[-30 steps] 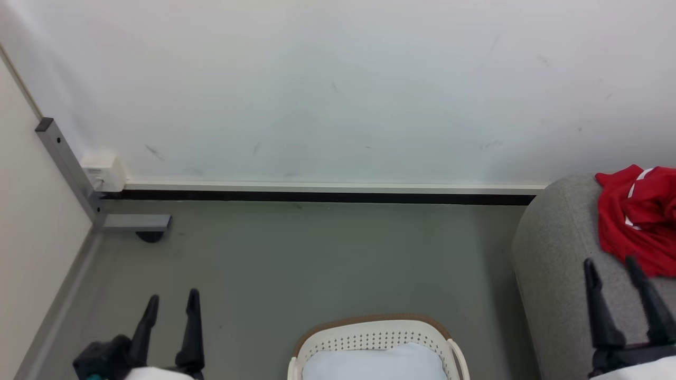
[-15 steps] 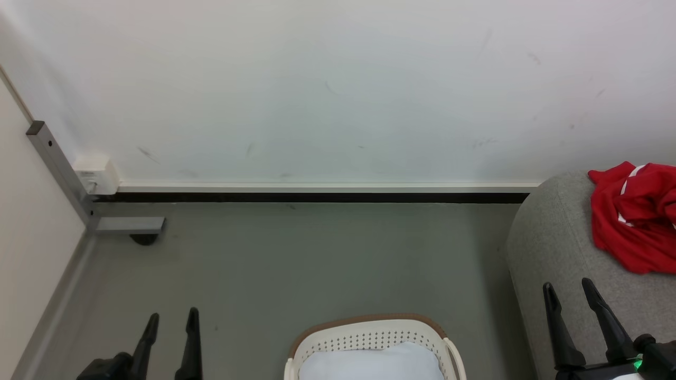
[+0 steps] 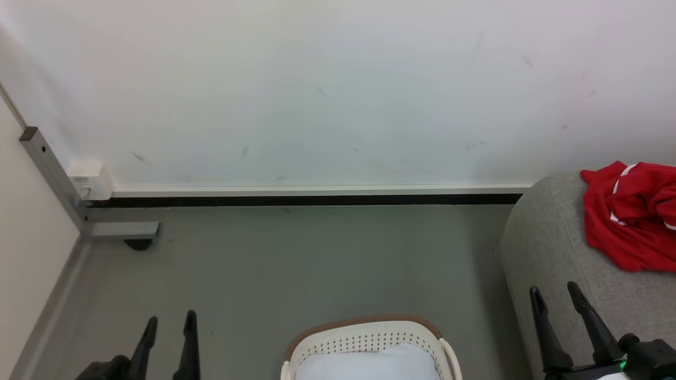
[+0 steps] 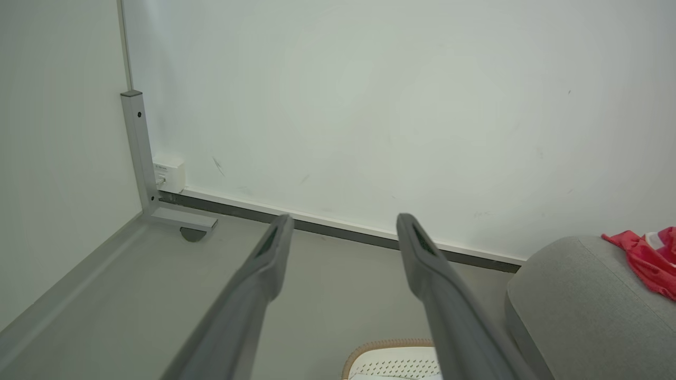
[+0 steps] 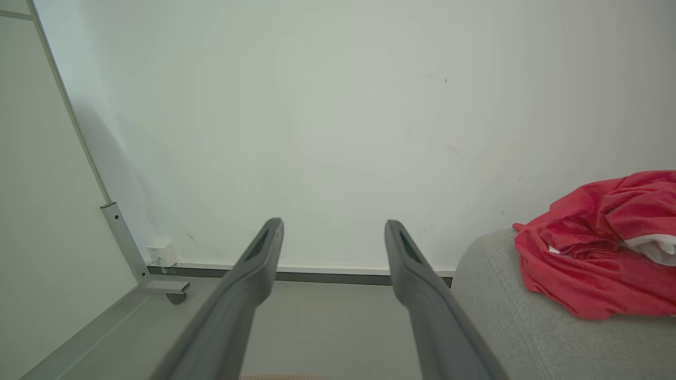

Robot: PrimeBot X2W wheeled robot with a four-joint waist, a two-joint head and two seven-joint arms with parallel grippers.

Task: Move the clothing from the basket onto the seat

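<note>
The red garment [image 3: 631,214] is seen crumpled on the grey seat [image 3: 549,248], apart from the perforated basket [image 3: 364,338], where a pale cloth [image 3: 367,365] lies. The left tool [image 3: 172,316] and right tool [image 3: 553,287] are held spread, empty. The label on the wall box [image 3: 87,179] cannot be read.

Soft, even indoor light, bright and flat. The white wall [image 3: 338,95] greys slightly toward the frame corners. A dim shadow lies on the floor [image 3: 317,274] along the seat [image 3: 549,253] at lower right. The clothing [image 5: 597,264] reads sharp and saturated — in the right wrist view the metal post [image 5: 124,243] at left leans with wide-angle stretch.
</note>
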